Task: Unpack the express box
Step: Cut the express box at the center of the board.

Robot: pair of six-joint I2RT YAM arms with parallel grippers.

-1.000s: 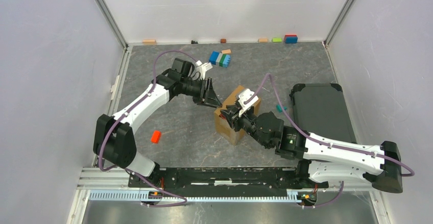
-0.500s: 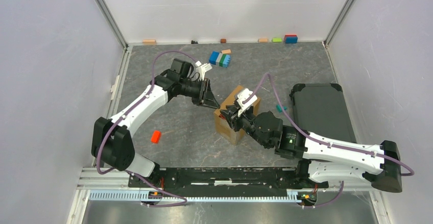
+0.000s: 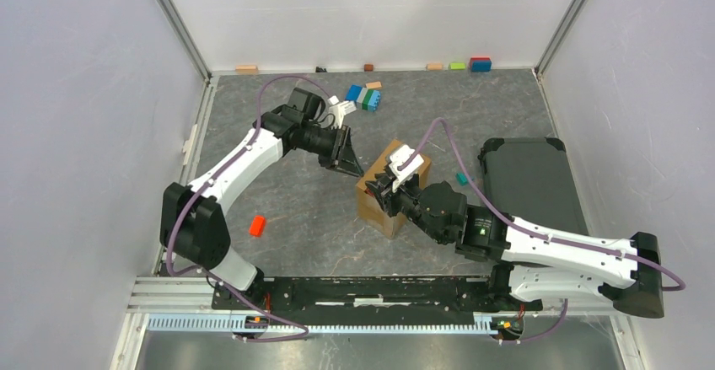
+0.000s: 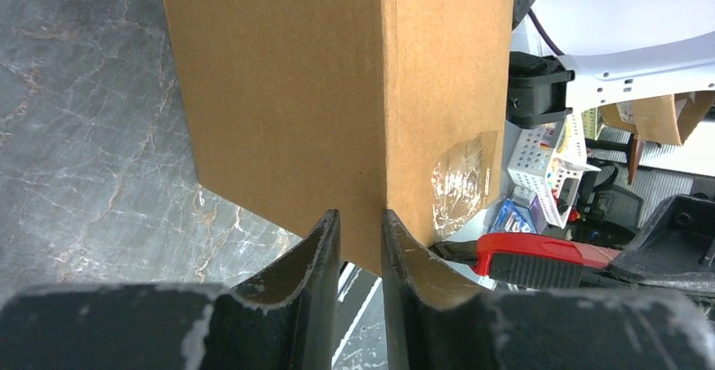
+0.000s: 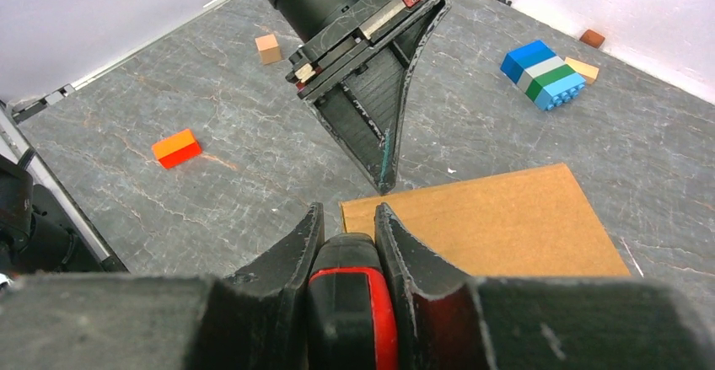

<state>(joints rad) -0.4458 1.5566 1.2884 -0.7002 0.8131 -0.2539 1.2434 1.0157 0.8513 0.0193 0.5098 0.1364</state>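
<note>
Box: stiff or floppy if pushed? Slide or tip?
Box probably stiff: crisp edges, flat sides. It is cube-like and sits flat on the smooth table, so it is likelier to slide than tip. Weight unclear: tape on it, contents hidden.

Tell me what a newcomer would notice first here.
The brown express box stands in the middle. Over its top, the right gripper clamps a red-and-black tool. The left gripper, tips narrowed, sits at one top corner.
</note>
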